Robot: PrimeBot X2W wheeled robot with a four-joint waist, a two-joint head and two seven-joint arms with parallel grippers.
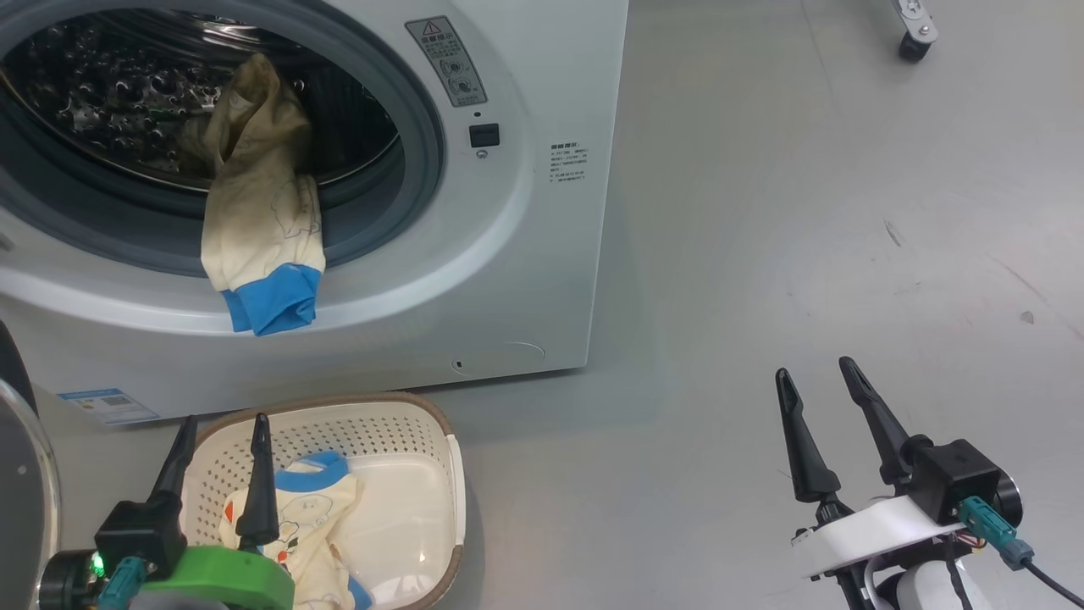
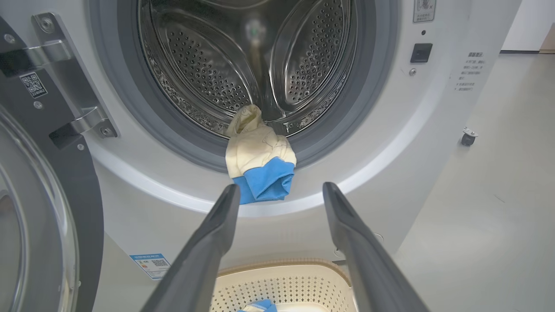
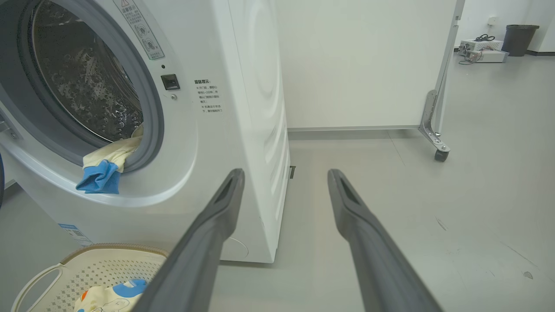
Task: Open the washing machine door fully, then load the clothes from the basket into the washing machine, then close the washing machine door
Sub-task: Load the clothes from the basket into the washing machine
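My left pincer (image 1: 225, 418) stood wide and empty over the basket (image 1: 398, 424), which sat on the floor (image 1: 762, 212) just before the washing machine (image 1: 542, 254). One cream garment (image 1: 262, 220) hung half out of the porthole, its blue cuff over the gasket. Another garment (image 1: 318, 517) lay in the basket. The door (image 2: 84, 208) stood open at my left. My right pincer (image 1: 814, 367) was also wide and empty, above the floor beside the machine.

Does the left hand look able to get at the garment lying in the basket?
Probably yes: the left hand is open well above the basket, and nothing covers the garment lying in it.
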